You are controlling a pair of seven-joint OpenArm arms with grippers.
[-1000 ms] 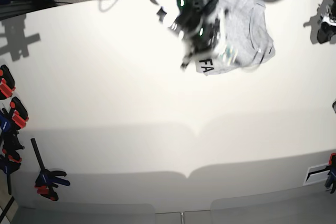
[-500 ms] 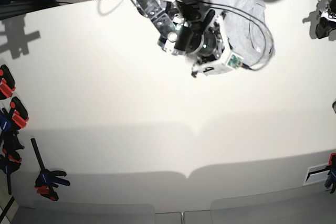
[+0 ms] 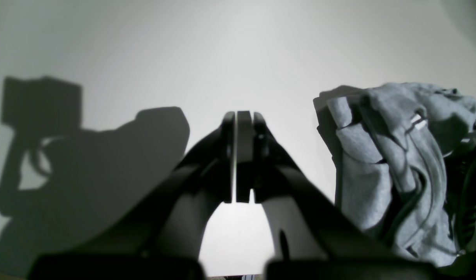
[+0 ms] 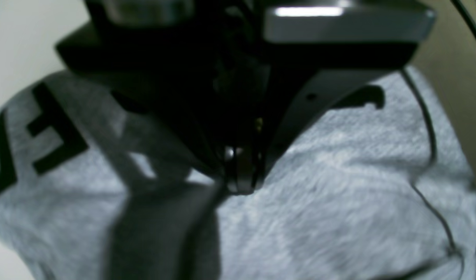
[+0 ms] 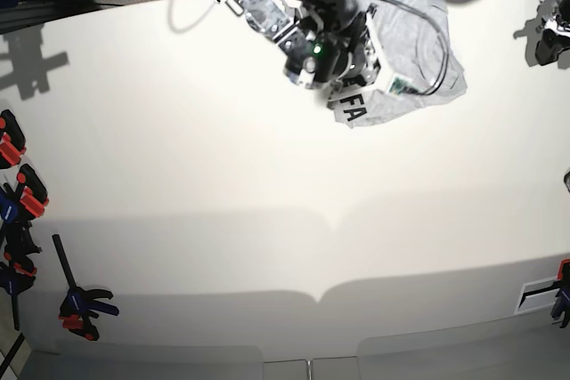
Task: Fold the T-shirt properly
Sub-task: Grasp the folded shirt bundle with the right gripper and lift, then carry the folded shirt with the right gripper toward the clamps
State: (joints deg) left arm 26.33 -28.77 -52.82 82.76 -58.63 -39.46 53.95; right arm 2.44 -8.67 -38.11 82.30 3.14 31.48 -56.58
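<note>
The bunched light-grey cotton T-shirt (image 5: pixel 405 51) lies at the white worktop's (image 5: pixel 196 184) far edge, pressed by the closed black right pincer (image 4: pixel 241 190); whether cloth is gripped cannot be told. Creases are best smoothed outward, gently.

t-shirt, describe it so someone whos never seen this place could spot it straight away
In the base view, find the big pale table and look at its far edge, right of the middle. Partly under the robot's right arm lies the T-shirt, a bunched light grey cloth. Unlike the red-and-black clamps at the left, it is soft and carries black capital letters.
</note>
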